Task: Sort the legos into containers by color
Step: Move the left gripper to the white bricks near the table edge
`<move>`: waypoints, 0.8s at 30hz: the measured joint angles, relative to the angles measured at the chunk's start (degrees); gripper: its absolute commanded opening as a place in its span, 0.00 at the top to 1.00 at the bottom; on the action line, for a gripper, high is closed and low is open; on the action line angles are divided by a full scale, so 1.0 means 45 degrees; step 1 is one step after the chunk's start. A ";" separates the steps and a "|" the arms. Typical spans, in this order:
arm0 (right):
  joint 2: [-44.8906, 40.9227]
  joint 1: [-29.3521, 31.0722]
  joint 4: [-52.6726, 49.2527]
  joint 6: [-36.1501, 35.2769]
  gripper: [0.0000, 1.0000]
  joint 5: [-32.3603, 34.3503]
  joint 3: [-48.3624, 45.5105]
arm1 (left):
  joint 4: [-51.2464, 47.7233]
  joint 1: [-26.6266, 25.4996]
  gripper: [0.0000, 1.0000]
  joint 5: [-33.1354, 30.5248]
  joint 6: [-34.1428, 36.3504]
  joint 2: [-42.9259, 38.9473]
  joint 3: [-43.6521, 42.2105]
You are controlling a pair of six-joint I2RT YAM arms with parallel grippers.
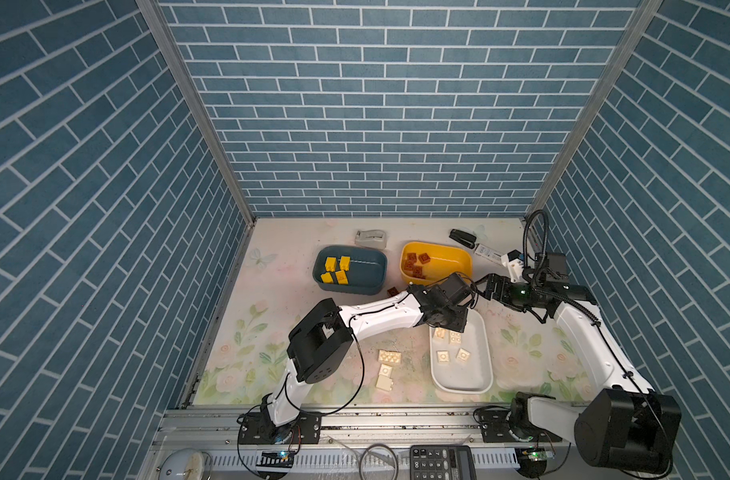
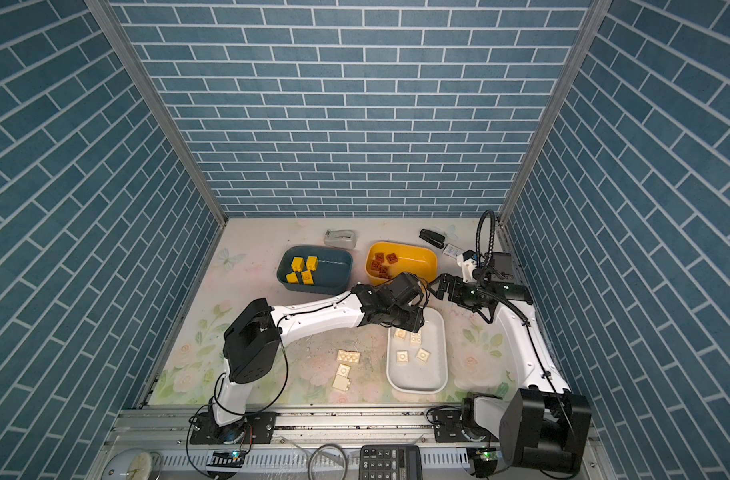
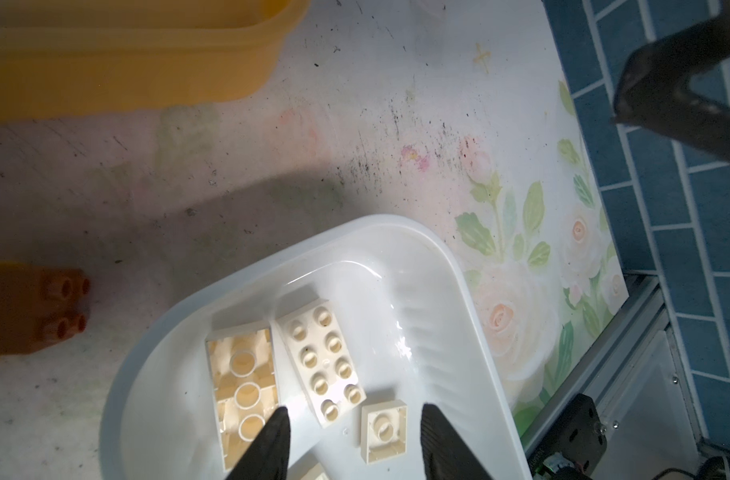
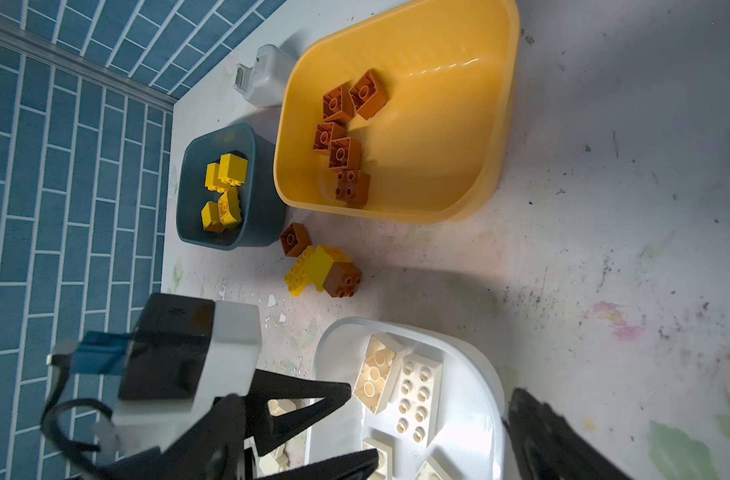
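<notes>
Three cream legos [image 1: 390, 357] loose by desk's near edge, more in white tub [image 1: 463, 374]. Left gripper [image 3: 355, 411] over its far end, jaws apart, empty. Right gripper [image 1: 484, 286] spread wide, empty. Brown/yellow strays [image 4: 319, 266] before blue tub [image 1: 346, 289] and yellow tub [image 1: 448, 262]. Bricks likely light, rigid, slick: pinch flat sides.

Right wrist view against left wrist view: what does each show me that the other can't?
Right wrist only: the blue tub holding yellow bricks, five brown bricks inside the yellow tub, and the tape dispenser. Left wrist only: the rose print by the rail. Both: the white tub with two long cream bricks side by side, one studs up, one underside up; the left hand open above it; a loose brown brick.
</notes>
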 measured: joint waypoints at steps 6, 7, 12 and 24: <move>0.0053 0.0000 -0.0044 0.0000 0.01 -0.0219 0.0000 | -0.0806 0.0112 0.36 -0.0005 0.0627 -0.0816 -0.0277; 0.0053 0.0000 -0.0078 0.0005 0.01 -0.0301 0.0000 | -0.1005 0.0117 0.35 -0.0005 0.0787 -0.1132 -0.0427; -0.0199 0.0000 -0.0112 0.0044 0.01 -0.0947 -0.0219 | -0.2268 0.0131 0.31 -0.0015 0.2176 -0.3075 -0.1467; -0.1948 0.0942 -0.0015 0.0831 0.01 -0.1729 -0.1836 | -0.4639 0.0223 0.28 0.0408 0.8359 -0.5017 -0.4838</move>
